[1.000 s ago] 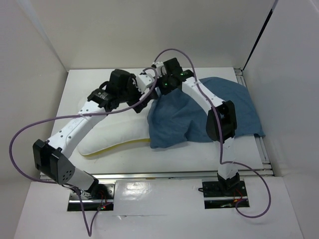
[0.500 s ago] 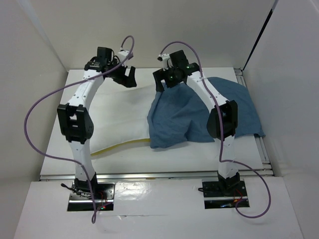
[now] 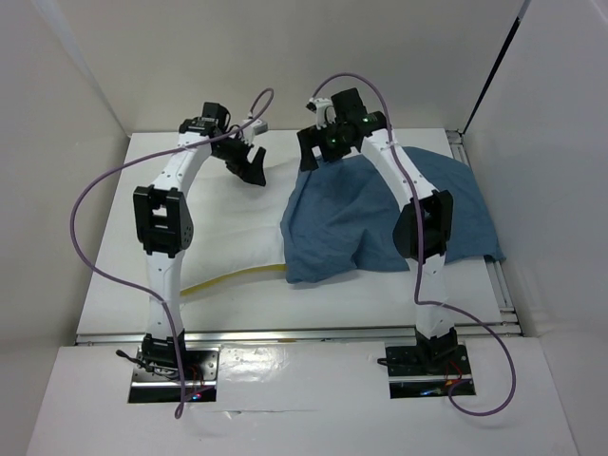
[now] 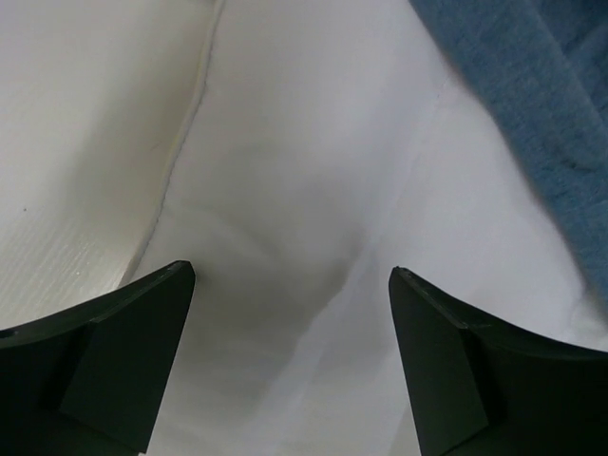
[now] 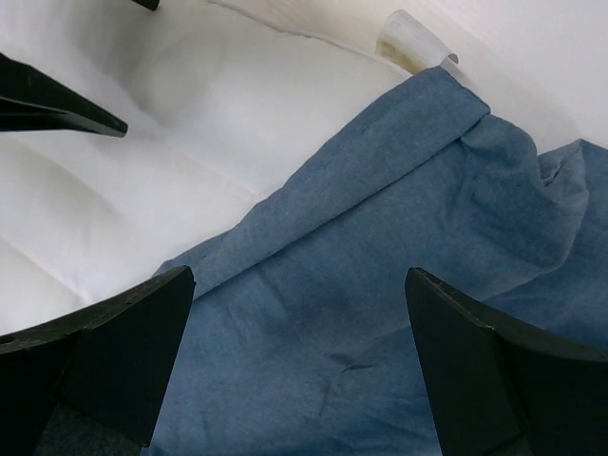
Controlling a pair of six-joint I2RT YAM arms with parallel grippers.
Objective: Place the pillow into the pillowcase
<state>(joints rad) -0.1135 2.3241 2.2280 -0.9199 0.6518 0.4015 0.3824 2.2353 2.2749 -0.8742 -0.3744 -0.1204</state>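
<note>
The white pillow [image 3: 223,223] lies across the table, its yellow band [image 3: 233,275] along the near edge. The dusty-blue pillowcase [image 3: 351,218] covers the pillow's right end and spreads to the right. My left gripper [image 3: 251,167] is open and empty, hovering over the pillow's far part. In the left wrist view the left gripper [image 4: 290,275] has bare pillow [image 4: 313,180] between its jaws and pillowcase [image 4: 532,95] at the upper right. My right gripper [image 3: 309,157] is open above the pillowcase's far left edge. In the right wrist view the right gripper [image 5: 299,280] has wrinkled pillowcase [image 5: 380,237] below it and pillow [image 5: 190,114] beyond.
White enclosure walls stand close on the left, back and right. A metal rail [image 3: 504,285] runs along the table's right edge and another [image 3: 285,334] along the front. Purple cables loop from both arms. A left fingertip [image 5: 66,109] shows in the right wrist view.
My left arm has come down from higher up, moved to the back and now reaches down over the pillow's far part. My right gripper has risen a little from the pillowcase edge.
</note>
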